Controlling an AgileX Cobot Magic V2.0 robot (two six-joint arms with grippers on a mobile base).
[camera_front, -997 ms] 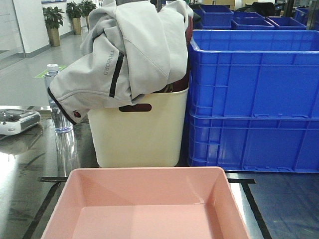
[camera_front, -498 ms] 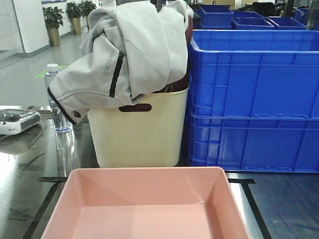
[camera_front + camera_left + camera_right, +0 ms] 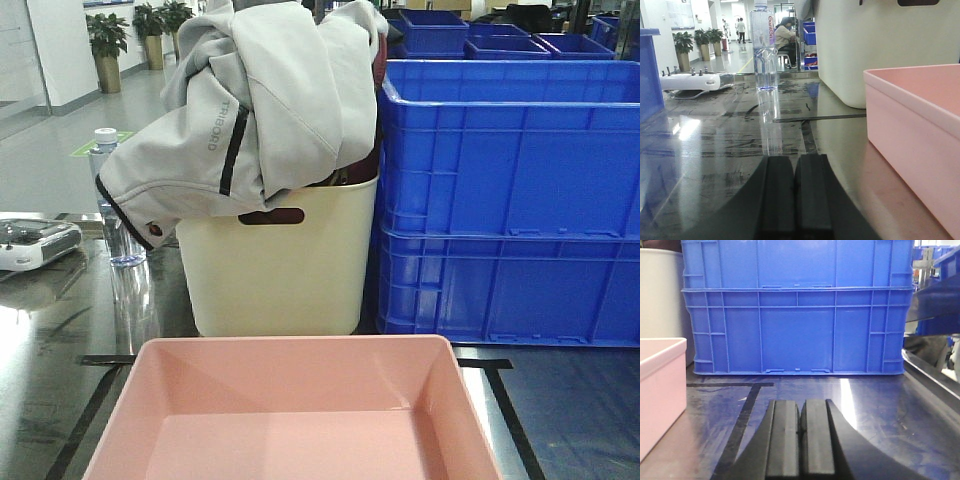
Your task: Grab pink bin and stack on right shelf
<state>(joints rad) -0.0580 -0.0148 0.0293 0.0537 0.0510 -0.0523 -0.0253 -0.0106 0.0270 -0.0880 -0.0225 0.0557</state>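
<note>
The pink bin [image 3: 295,415] sits empty on the shiny steel shelf top [image 3: 50,340], at the bottom centre of the front view, inside black tape lines. Its wall shows in the left wrist view [image 3: 912,135] on the right, and in the right wrist view [image 3: 660,390] on the left. My left gripper [image 3: 795,162] is shut and empty, low over the shelf top to the left of the bin. My right gripper [image 3: 803,405] is shut and empty, low over the shelf top to the right of the bin. Neither touches the bin.
Behind the bin stand a cream tub [image 3: 275,265] stuffed with a grey jacket [image 3: 250,110] and two stacked blue crates [image 3: 510,200]. A water bottle [image 3: 765,47] and a white remote controller [image 3: 695,82] stand at the left. Black tape lines [image 3: 740,425] cross the top.
</note>
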